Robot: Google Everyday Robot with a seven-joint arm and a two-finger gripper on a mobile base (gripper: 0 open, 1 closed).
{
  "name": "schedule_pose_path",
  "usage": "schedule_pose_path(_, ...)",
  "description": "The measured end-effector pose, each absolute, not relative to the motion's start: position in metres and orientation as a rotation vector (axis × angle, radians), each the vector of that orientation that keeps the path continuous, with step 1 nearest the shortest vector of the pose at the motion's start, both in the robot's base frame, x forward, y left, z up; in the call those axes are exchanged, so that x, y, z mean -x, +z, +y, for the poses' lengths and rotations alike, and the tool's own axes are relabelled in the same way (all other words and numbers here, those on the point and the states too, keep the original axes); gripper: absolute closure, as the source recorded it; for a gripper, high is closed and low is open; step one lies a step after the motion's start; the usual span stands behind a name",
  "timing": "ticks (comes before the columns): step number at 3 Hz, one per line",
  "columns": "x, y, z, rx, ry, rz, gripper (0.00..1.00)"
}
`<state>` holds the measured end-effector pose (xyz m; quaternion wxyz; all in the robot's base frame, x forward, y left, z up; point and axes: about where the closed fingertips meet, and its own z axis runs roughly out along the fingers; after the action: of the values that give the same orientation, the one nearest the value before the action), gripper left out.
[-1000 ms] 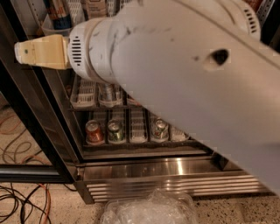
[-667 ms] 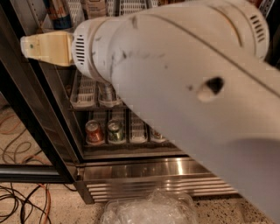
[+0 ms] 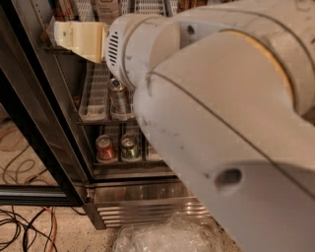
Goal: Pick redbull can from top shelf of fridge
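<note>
Camera view, poster 1 asking: where's the gripper [image 3: 64, 35] sitting? All I get is a huge white arm [image 3: 221, 123] eating the right side and most of the middle.

Poster 2: Upper left. It's the cream-coloured piece sticking out of the arm's ribbed white wrist. It points left, toward the black door frame of the fridge [image 3: 29, 108], level with a dark rack edge up there. Honestly can't tell if it's clamped or released; from this side it just reads as 1 pale block.

Poster 1: And the redbull can?

Poster 2: Can't pick it out. The top shelf [image 3: 147, 6] only peeks in along the top edge as a strip of white slotted lanes, with a pale bottle or carton [image 3: 106, 7] just above the gripper. The rest of it is behind the arm.

Poster 1: What's lower down?

Poster 2: 1 rack below the gripper there's a silvery can [image 3: 118, 96] with a dark label, standing at the front of a white lane right against the arm's edge. The rack under that has 2 short cans side by side, a red can [image 3: 105, 147] on the left and a green can [image 3: 129, 146] on the right. Below them is the brushed steel louvred base [image 3: 142, 211]. Then there's speckled floor with a crumpled clear plastic bag [image 3: 167, 236] in front and black and orange cables [image 3: 24, 226] off to the left.
</note>
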<state>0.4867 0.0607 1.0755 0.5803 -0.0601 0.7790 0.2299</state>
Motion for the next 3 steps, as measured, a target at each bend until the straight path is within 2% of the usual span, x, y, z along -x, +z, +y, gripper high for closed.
schedule_pose_path(2,-0.492,1.079,0.056,0.136,0.514,1.806,0.00)
schedule_pose_path(3,-0.513,1.089,0.082,0.183,0.588,1.773,0.00)
